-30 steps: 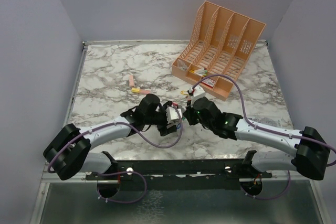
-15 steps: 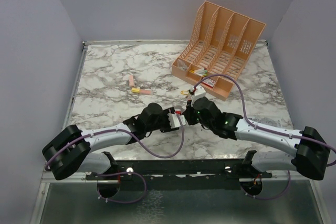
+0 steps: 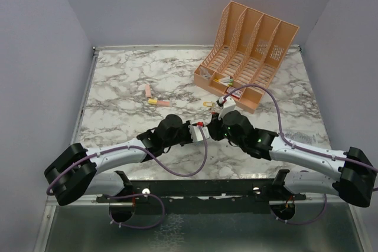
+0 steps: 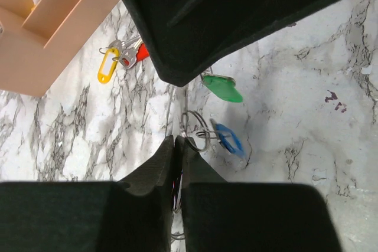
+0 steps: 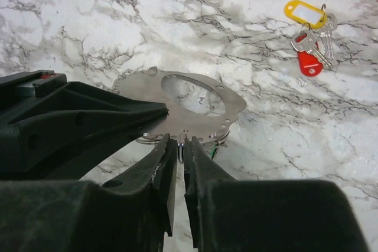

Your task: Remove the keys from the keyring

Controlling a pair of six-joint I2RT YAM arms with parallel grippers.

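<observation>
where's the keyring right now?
Right wrist view, centre: the keyring is just beyond the right tool, with the yellow- and red-tagged keys lying apart at upper right.

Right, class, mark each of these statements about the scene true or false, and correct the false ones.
1. The keyring stands in the organiser. False: the left gripper holds it over the table, away from the organiser.
2. A yellow tag lies on the table, apart from the keyring. True.
3. The right gripper is wide open. False: its jaws are nearly closed at the keyring's rim.
4. The left wrist view shows a green tag and a blue tag. True.
5. The marker pens lie right of the organiser. False: they lie to its left.
</observation>
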